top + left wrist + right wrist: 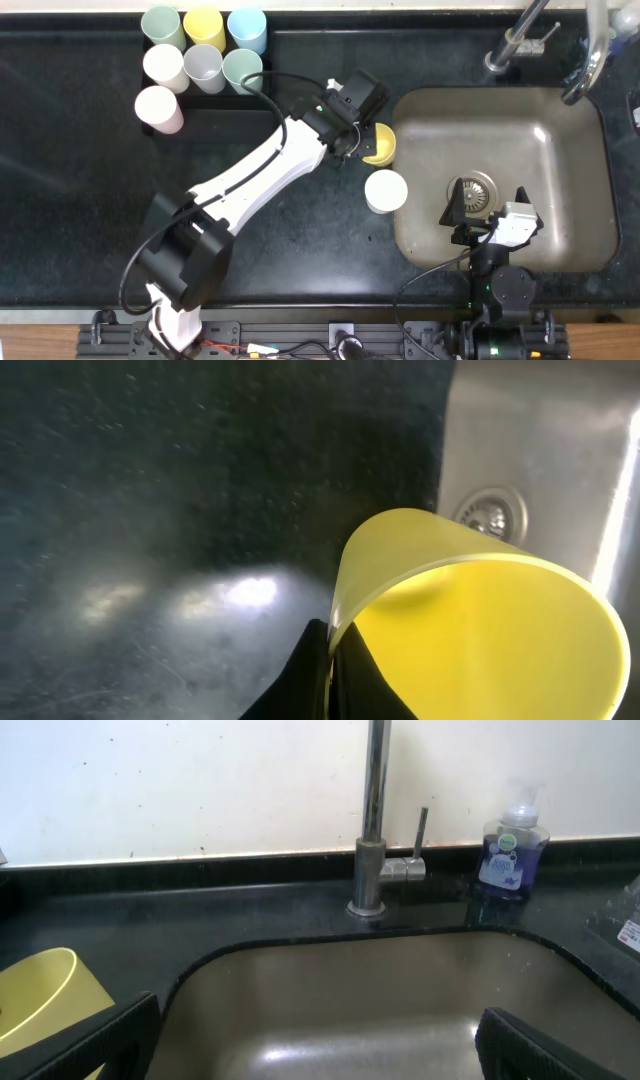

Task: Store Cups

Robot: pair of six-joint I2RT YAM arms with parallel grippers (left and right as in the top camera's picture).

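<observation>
Left gripper (328, 652) pinches the rim of a tilted yellow cup (480, 620), partly cut off, at the sink's (560, 120) left edge. Right gripper (318, 1045) is spread wide above the sink. A white cup (385, 190) stands near the yellow one. Farther off, a black tray (210, 99) holds seven cups, with a pink cup (159, 109) among them. The soap bottle's (512, 845) label is unreadable.

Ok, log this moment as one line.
left gripper: shut on yellow cup rim, at sink left edge | right gripper: open, over sink | white cup: on counter by sink | stored cups: seven
</observation>
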